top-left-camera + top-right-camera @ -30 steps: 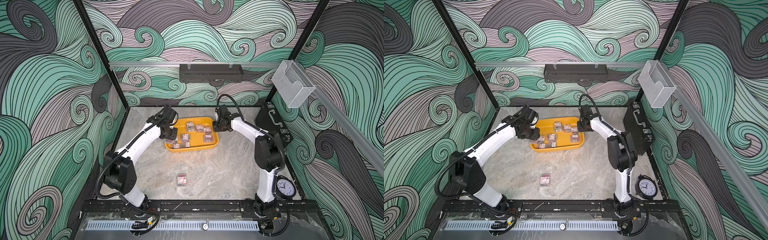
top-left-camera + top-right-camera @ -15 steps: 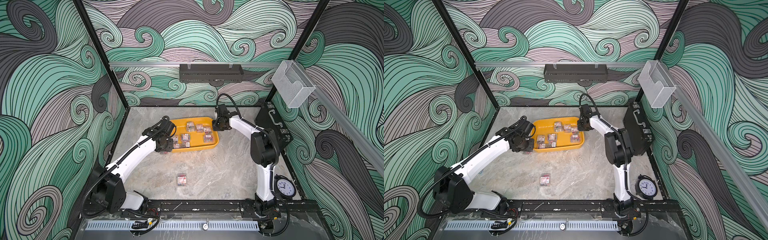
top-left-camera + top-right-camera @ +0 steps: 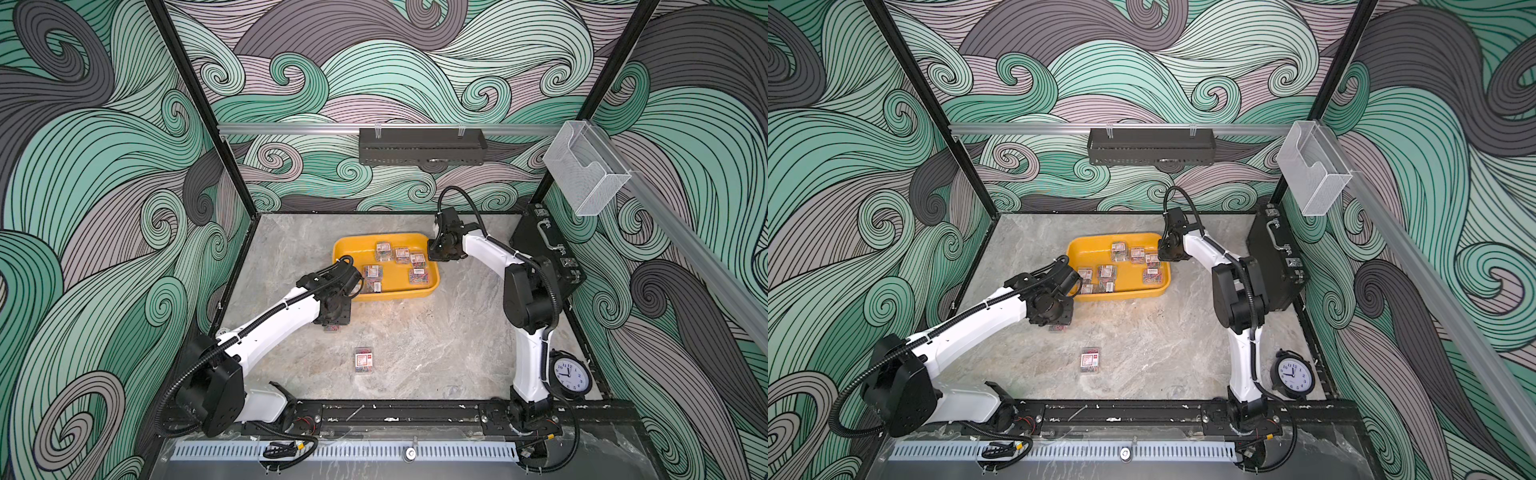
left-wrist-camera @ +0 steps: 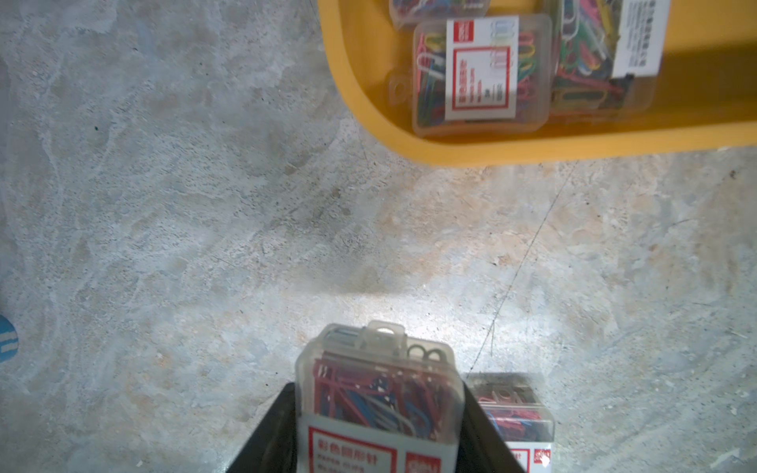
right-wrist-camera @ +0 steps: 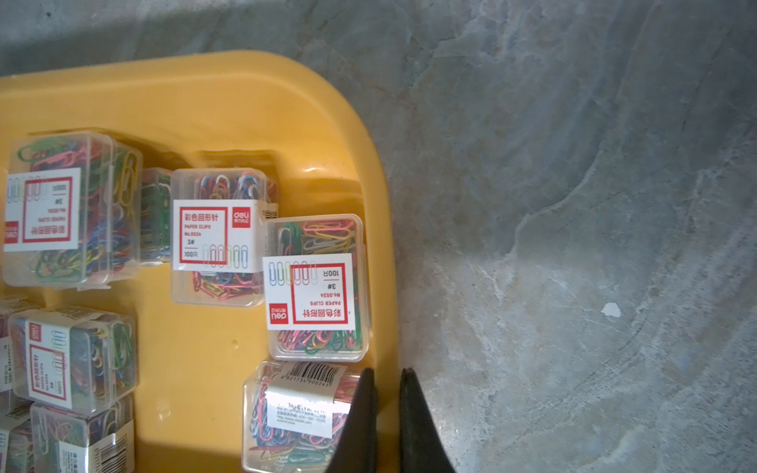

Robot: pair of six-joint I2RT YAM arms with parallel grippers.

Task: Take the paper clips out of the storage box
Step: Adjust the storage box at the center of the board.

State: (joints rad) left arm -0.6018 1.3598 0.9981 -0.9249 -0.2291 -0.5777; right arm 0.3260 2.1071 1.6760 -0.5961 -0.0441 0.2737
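The left end effector point(image 4: 379, 430) grips a clear box of paper clips point(image 4: 379, 389) between its black fingers point(image 4: 274, 438). It holds the box over the bare table point(image 4: 184, 204), just off the near left corner of the yellow tray point(image 4: 491, 155). I cannot tell whether the box touches the table. In the left wrist view a second box point(image 4: 512, 413) shows just beside one finger. In both top views a loose box point(image 3: 364, 360) point(image 3: 1091, 360) lies flat on the table closer to the front, well apart from the tray. Several boxes point(image 3: 401, 255) lie inside the tray. The right end effector point(image 5: 387, 372) is closed narrowly on the tray's rim at its far right corner, with one finger inside the wall and one outside.
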